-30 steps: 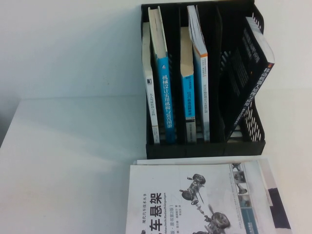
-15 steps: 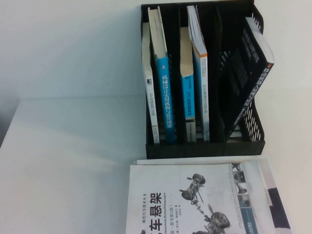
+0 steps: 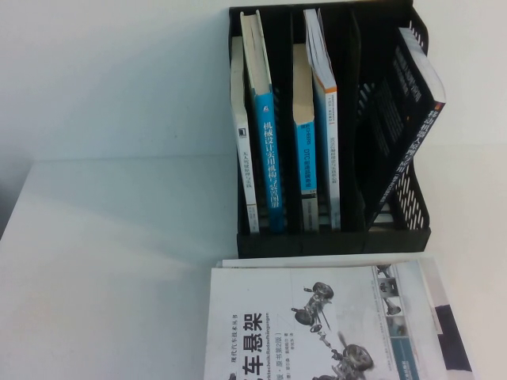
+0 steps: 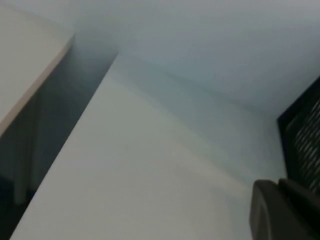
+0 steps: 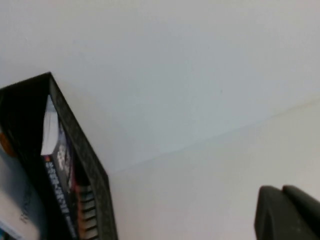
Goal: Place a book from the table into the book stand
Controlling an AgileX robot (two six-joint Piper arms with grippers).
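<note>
1. Still flat on surface (image 3: pixel 103 277): book (image 3: pixel 317 324), just before stand (image 3: pixel 333 237), untouched.
2. Left pincer (image 4: pixel 282 210) clenched, empty, moving off stand's left side.
3. Right pincer (image 5: pixel 287 212) moving beyond stand; state: clenched, empty.

The large thin white-covered paper book (image 3: pixel 317 324) has a smooth, slightly glossy cover. The black plastic book stand (image 3: pixel 333 237) looks matt, its side walls perforated like mesh. The white desk (image 3: pixel 111 269) is smooth and matt. The leaning black-covered book (image 3: pixel 408 119) shows a faint sheen.
</note>
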